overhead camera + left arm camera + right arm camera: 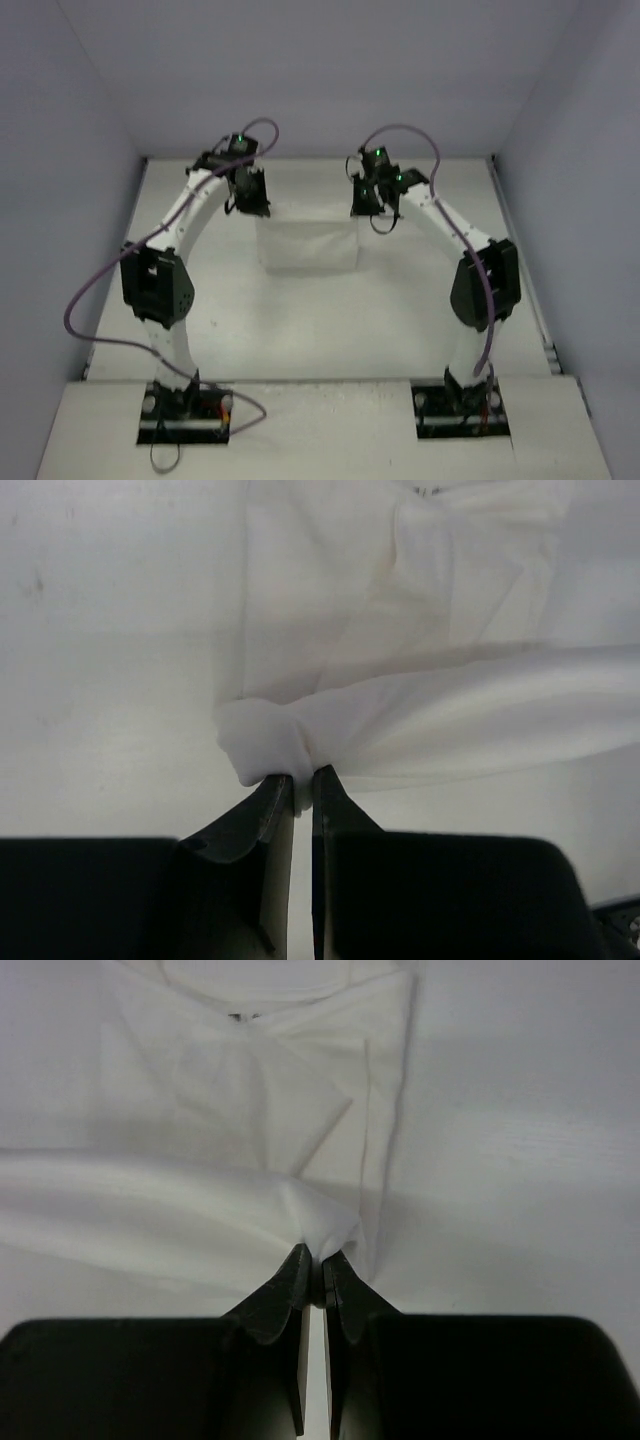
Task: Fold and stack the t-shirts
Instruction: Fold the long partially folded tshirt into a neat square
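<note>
The left arm's black two-finger gripper (303, 778) is clamped on a bunched corner of the white cotton t-shirt (308, 245). The right arm's black gripper (312, 1260) pinches the opposite corner. The shirt lies mid-frame in the top view, on the white table (300, 330). Both bites look thin, so uneven pulling could slip a corner free or drag the layers crooked.

Plain white t-shirt (308, 246), black hands
</note>
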Controlling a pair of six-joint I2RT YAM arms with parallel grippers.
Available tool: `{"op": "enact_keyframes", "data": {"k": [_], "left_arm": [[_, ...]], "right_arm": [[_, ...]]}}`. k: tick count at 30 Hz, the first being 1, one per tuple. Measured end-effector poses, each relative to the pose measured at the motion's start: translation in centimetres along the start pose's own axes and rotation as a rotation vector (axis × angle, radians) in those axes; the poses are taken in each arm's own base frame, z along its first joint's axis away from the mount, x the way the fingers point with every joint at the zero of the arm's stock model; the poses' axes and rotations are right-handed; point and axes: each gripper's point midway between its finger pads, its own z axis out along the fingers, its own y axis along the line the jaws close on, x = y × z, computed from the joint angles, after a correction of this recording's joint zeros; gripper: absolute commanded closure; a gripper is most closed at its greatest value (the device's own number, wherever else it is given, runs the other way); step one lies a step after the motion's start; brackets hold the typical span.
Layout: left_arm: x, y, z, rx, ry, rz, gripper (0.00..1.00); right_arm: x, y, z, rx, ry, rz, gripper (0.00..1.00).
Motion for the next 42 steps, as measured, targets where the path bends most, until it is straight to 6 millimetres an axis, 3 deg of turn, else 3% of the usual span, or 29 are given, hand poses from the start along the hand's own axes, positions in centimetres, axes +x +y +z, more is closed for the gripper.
{"op": "enact_keyframes", "data": {"k": [2, 4, 5, 6, 9, 12, 15, 18, 21, 24, 27, 30, 32, 33, 34, 38, 40, 42], "left_arm": [[-1.8, 0.0, 2.2, -0.001, 0.003, 0.004, 0.97], [-2.9, 0.6, 4.7, -0.008, 0.024, -0.01, 0.73], [-3.3, 0.9, 5.8, -0.014, 0.037, -0.019, 0.56], [-4.1, 1.3, 7.0, -0.019, 0.037, -0.024, 0.5], [-5.7, 2.9, 10.0, -0.039, 0.038, -0.031, 0.45], [-7.4, 3.8, 11.0, -0.05, 0.013, -0.028, 0.44], [-9.9, 3.3, 9.2, -0.031, -0.067, -0.009, 0.44], [-12.2, 2.0, 5.7, 0.007, -0.173, 0.024, 0.46], [-12.2, 1.1, 1.7, 0.04, -0.228, 0.038, 0.46], [-10.1, 1.2, -1.6, 0.044, -0.238, 0.04, 0.42], [-7.1, 2.7, -4.8, 0.003, -0.242, 0.041, 0.38], [-5.3, 4.6, -8.2, -0.031, -0.279, 0.03, 0.35], [-5.2, 6.4, -11.7, -0.052, -0.353, 0.003, 0.34], [-5.1, 7.4, -13.6, -0.072, -0.398, -0.005, 0.34], [-5.0, 8.3, -15.6, -0.093, -0.446, -0.016, 0.33], [-4.0, 10.0, -23.7, -0.18, -0.636, -0.004, 0.31], [-2.9, 9.8, -27.4, -0.199, -0.714, 0.021, 0.29], [-1.8, 9.7, -30.4, -0.215, -0.777, 0.038, 0.28]], "right_arm": [[-1.3, -0.6, 2.6, 0.004, 0.02, -0.001, 0.88], [-2.1, -1.3, 5.4, 0.005, 0.042, 0.002, 0.75], [-2.5, -1.7, 6.7, 0.007, 0.053, 0.002, 0.7], [-3.1, -1.9, 8.0, 0.006, 0.052, 0.005, 0.64], [-3.8, -2.9, 11.3, 0.009, 0.061, 0.009, 0.54], [-4.7, -3.6, 12.7, 0.008, 0.06, 0.006, 0.53], [-7.1, -3.5, 12.2, -0.023, 0.011, -0.036, 0.59], [-9.9, -2.4, 10.3, -0.089, -0.058, -0.108, 0.77], [-11.1, -1.6, 8.2, -0.144, -0.092, -0.176, 0.81], [-10.5, -1.3, 6.4, -0.164, -0.094, -0.222, 0.71], [-8.2, -2.8, 5.0, -0.107, -0.07, -0.242, 0.46], [-6.1, -5.2, 2.2, -0.007, -0.052, -0.24, 0.24], [-6.9, -6.7, -0.7, 0.048, -0.107, -0.226, 0.12], [-7.6, -7.9, -3.1, 0.091, -0.156, -0.211, 0.03], [-8.4, -8.9, -5.4, 0.126, -0.203, -0.196, 0.0], [-11.3, -13.1, -17.7, 0.307, -0.496, -0.103, 0.0], [-11.1, -14.0, -23.9, 0.384, -0.639, -0.051, 0.0], [-9.7, -14.4, -28.5, 0.432, -0.748, -0.003, 0.0]]}}
